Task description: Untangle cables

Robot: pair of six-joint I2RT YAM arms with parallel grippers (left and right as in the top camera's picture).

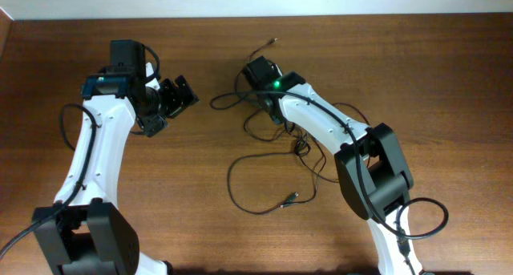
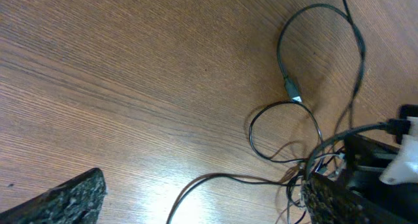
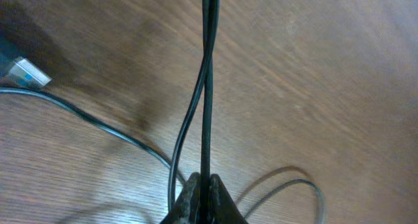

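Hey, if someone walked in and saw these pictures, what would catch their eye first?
The loose tangle of thin black cables sprawled across the table, partly under the right arm. Next, the right gripper, its jaws pinched shut on black strands that run straight up its wrist view. The left gripper hovers wide open at left, holding nothing.

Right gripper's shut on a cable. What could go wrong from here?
1. Right gripper holds one thin black flexible cable that twists with a second strand above the grip; pulling may tighten that.
2. Left gripper is open, off the cables, so nothing anchors them; the bunch may drag.
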